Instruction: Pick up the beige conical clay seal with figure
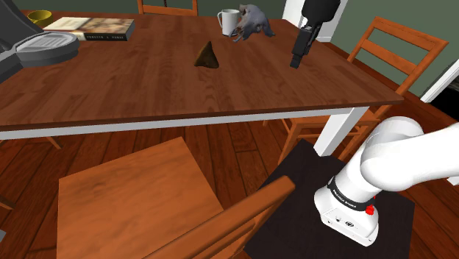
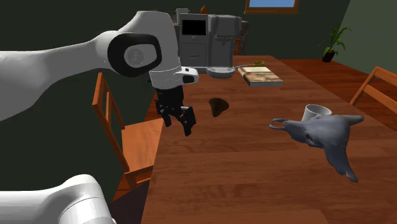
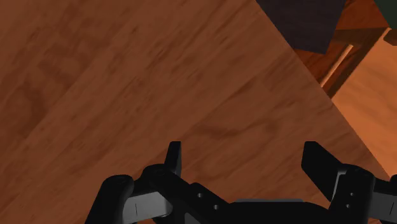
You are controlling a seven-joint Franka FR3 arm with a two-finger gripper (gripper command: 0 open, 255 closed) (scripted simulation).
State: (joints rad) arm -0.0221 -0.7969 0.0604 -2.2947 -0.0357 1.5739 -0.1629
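The conical seal (image 1: 207,55) looks dark brown and lies on its side near the middle of the wooden table (image 1: 147,96). In the second exterior view the seal (image 2: 219,106) sits beyond the gripper, toward the book. My black gripper (image 1: 296,62) hangs above the table near its edge, well off to the shoulder view's right of the seal. The gripper (image 2: 179,126) points down, its fingers apart and empty. In the wrist view the gripper (image 3: 242,159) is open over bare table wood (image 3: 127,95), with the table's edge close by.
A grey animal figure (image 1: 254,20) and a white mug (image 1: 229,22) stand at the table's far side. A book (image 1: 95,28), a yellow bowl (image 1: 38,16) and a grey round appliance (image 1: 48,45) are at the far left. Wooden chairs (image 1: 147,199) (image 1: 393,48) flank the table.
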